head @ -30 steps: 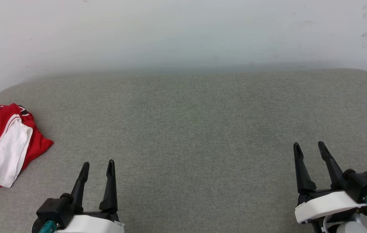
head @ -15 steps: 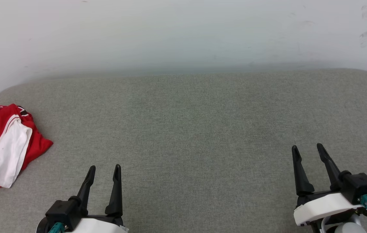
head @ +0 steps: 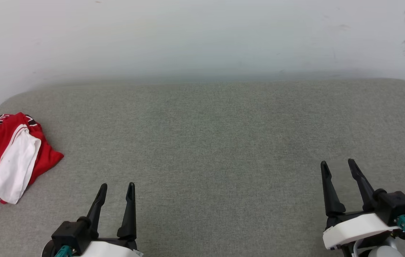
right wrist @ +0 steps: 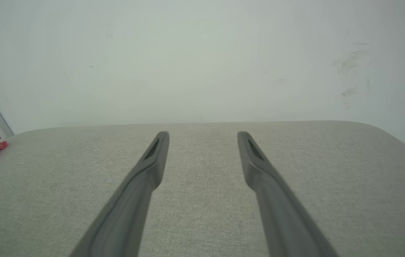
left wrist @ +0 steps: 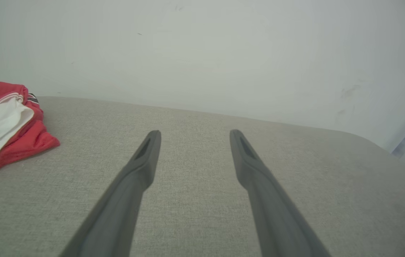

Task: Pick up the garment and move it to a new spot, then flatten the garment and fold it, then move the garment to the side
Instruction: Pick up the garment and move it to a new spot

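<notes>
We see a broad grey woven-fabric surface (head: 209,135), flat and padded-looking, with rounded far corners. The one thing lying on it is a crumpled red jersey (head: 9,157) of thin fabric with a white sleeve and black-and-white striped trim. It sits bunched in a heap at the surface's far left edge. The white sleeve is draped over the red folds, and one red corner points toward the middle.

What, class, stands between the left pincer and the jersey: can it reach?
Probably yes. The left pincer is open, the jersey lies crumpled to its left on the cushion, and nothing stands between them, though it sits near the cushion's edge.
</notes>
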### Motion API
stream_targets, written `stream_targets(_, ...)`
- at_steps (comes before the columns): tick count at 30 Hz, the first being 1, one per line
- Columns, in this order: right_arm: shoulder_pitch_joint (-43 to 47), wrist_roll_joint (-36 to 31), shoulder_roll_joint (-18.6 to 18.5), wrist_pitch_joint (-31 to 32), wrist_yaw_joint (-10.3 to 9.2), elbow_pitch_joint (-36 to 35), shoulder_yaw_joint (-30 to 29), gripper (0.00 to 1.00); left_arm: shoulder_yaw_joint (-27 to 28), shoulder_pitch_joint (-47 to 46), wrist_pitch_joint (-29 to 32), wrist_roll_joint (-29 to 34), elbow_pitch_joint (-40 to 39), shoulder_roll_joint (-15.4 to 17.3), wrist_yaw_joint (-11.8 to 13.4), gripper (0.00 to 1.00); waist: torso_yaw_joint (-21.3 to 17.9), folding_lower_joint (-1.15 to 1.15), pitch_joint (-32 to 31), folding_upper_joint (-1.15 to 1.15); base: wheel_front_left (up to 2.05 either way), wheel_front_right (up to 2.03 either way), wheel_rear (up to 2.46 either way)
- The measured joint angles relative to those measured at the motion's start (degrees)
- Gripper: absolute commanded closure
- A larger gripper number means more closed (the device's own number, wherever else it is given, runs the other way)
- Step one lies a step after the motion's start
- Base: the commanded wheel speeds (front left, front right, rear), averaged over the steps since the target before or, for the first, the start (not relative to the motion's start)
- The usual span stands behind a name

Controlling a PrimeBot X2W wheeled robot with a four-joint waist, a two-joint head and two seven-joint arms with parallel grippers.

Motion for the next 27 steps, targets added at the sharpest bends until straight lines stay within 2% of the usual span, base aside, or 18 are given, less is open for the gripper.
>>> stream_targets(10, 0.81, 0.33, 0.0, 0.0, 0.0, -0.13, 1.96, 0.0, 0.81, -0.01, 0.0, 0.83, 0.48, -0.02, 0.16, 0.0, 4.99, 0.0, 0.06, 0.0, 0.0, 0.0, 0.0)
stream_targets(27, 2.3, 1.46, 0.0, 0.0, 0.0, 0.16, 6.25, 0.0, 2.94, 1.87, 0.0, 1.93, 0.65, -0.01, -0.18, 0.0, 18.08, 0.0, -1.92, 0.0, 0.0, 0.0, 0.0)
